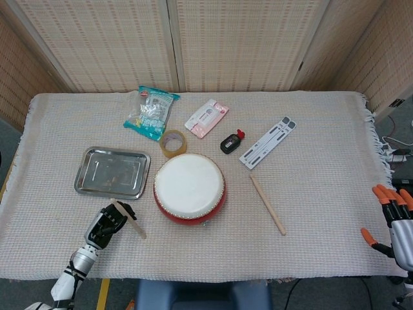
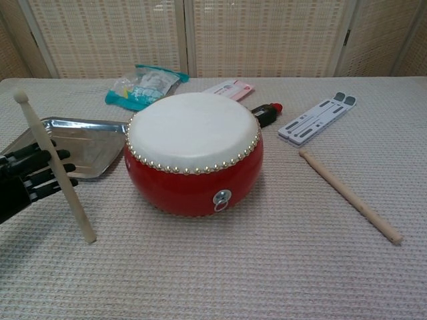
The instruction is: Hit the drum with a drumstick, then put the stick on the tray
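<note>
A red drum (image 1: 190, 188) with a white skin (image 2: 192, 130) stands in the middle of the table. My left hand (image 1: 106, 226) grips a wooden drumstick (image 2: 56, 169) to the left of the drum, in front of the steel tray (image 1: 111, 172). The stick stands steeply, its round tip up and away from the drum, its butt near the cloth. A second drumstick (image 1: 268, 205) lies loose on the cloth right of the drum (image 2: 349, 195). My right hand (image 1: 393, 223), with orange fingertips, hangs at the table's right edge holding nothing, fingers apart.
Behind the drum lie a roll of tape (image 1: 173, 143), a blue snack bag (image 1: 151, 112), a pink-white packet (image 1: 206, 118), a small black and red object (image 1: 231, 142) and a grey folding stand (image 1: 268, 142). The tray (image 2: 90, 143) sits close to the drum's left side.
</note>
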Available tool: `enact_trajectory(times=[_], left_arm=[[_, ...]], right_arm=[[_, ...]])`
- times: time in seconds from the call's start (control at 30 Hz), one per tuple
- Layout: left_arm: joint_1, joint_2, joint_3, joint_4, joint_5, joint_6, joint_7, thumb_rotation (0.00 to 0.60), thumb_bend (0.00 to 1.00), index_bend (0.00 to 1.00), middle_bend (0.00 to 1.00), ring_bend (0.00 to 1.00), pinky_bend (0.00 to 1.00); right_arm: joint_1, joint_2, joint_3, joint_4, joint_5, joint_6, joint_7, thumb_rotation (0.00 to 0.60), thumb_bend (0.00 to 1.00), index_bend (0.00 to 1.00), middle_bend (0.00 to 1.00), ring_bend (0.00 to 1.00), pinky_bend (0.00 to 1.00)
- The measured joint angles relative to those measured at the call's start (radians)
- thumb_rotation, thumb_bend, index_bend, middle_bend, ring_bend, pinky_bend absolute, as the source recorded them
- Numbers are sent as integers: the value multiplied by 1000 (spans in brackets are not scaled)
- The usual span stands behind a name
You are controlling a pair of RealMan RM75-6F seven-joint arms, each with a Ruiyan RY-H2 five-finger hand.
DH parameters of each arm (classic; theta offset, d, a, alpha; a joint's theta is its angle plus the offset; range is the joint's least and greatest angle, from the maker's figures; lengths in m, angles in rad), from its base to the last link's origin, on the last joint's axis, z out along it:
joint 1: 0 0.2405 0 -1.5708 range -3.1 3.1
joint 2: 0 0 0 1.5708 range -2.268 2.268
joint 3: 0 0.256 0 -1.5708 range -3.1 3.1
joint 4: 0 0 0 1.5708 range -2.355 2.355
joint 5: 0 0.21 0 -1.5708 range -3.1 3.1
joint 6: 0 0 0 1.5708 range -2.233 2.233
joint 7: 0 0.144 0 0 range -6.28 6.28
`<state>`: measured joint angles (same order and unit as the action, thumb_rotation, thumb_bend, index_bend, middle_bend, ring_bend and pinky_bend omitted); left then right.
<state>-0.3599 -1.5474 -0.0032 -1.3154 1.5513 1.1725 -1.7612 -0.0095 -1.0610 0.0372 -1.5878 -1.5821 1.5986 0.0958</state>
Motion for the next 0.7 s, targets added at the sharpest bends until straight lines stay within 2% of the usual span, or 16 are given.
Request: enact_trajectory(times=[0.13,0.7], left_arm=[[-3,-6,5,11,3,1,-5,600,441,435,458,408,429],[-9,-9,34,15,45,42,-32,600,424,412,465,434,428]], right_arm=[[1,-2,0,2,2,-3,-1,600,253,0,53,0,0],[-1,-4,2,1,-1,4,-3,600,253,0,53,0,0]])
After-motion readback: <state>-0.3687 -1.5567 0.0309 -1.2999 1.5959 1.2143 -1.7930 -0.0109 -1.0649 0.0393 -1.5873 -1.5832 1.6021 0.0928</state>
